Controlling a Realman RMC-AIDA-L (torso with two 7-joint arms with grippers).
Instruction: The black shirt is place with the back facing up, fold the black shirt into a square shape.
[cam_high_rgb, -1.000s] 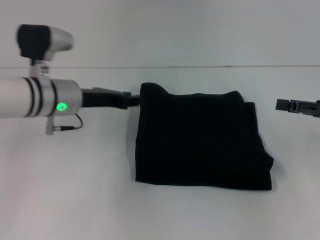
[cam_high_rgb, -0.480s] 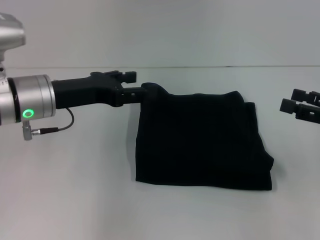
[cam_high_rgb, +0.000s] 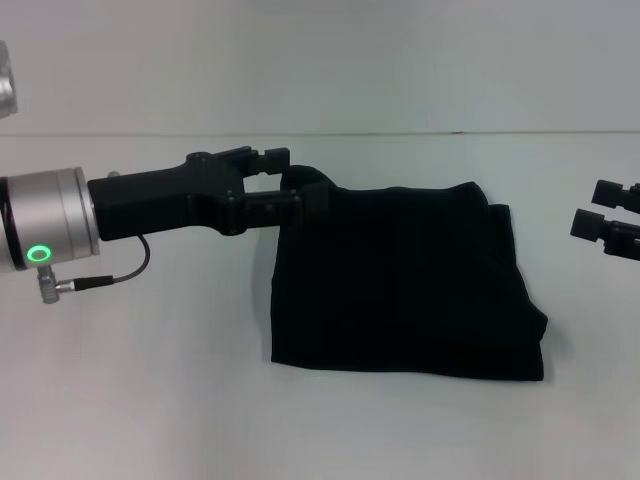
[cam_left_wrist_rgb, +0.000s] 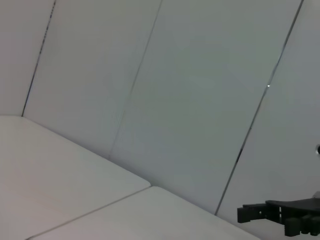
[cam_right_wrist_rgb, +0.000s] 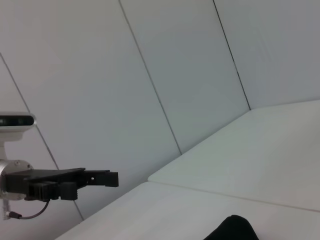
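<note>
**Black shirt folded on the table, both grippers spread and empty**

Black shirt (cam_high_rgb: 405, 280) lying flat mid-table (cam_high_rgb: 150, 400) as a rough square, several layers stacked along the right edge. Left gripper (cam_high_rgb: 290, 178) hanging at the far-left corner of the cloth, fingers parted, clasping nothing. Right gripper (cam_high_rgb: 600, 208) parked well apart off the right side, fingers likewise spread, nothing between them. Pale wall (cam_left_wrist_rgb: 150, 75) behind.
</note>
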